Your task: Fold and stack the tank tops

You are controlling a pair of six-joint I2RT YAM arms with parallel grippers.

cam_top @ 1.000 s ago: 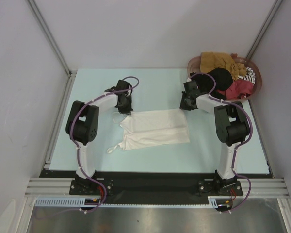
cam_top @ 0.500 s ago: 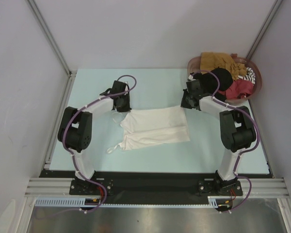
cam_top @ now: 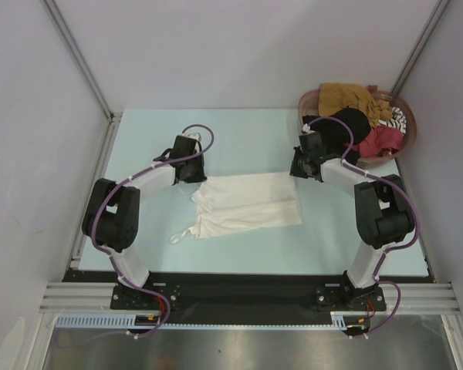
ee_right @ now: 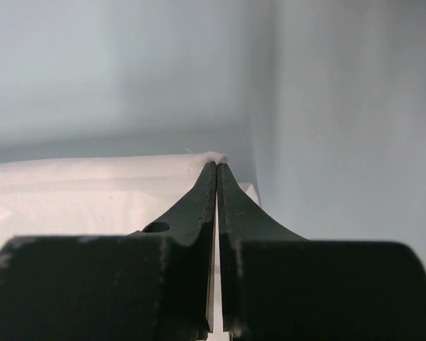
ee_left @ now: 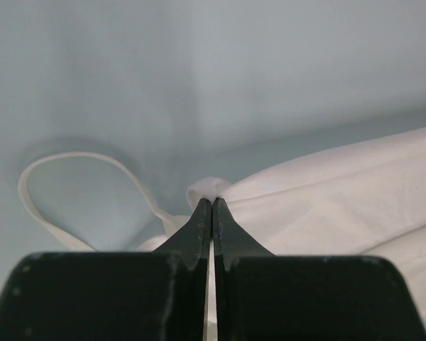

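Two hands work the far edge of one garment on the pale surface (cam_top: 239, 139). The left hand (cam_top: 187, 169) is pressed together at the far-left corner of the white tank top (cam_top: 247, 202). Its wrist view shows the tips pinching a small fold of white cloth at the root of a strap, with a strap loop (ee_left: 78, 163) lying flat just to the left. The top lies across the surface with its long axis running left to right, straps at the left and hem at the right. Its body spreads from both hands toward the arm bases. The right hand (cam_top: 299, 166) is also pressed together, nipping a tuft of cloth at the far-right corner. Each arm is nearest its own corner, so a fold would likely carry that far edge toward the near edge. The other tank tops (cam_top: 363, 119) sit heaped in the round basket (cam_top: 309, 99) at the far right.
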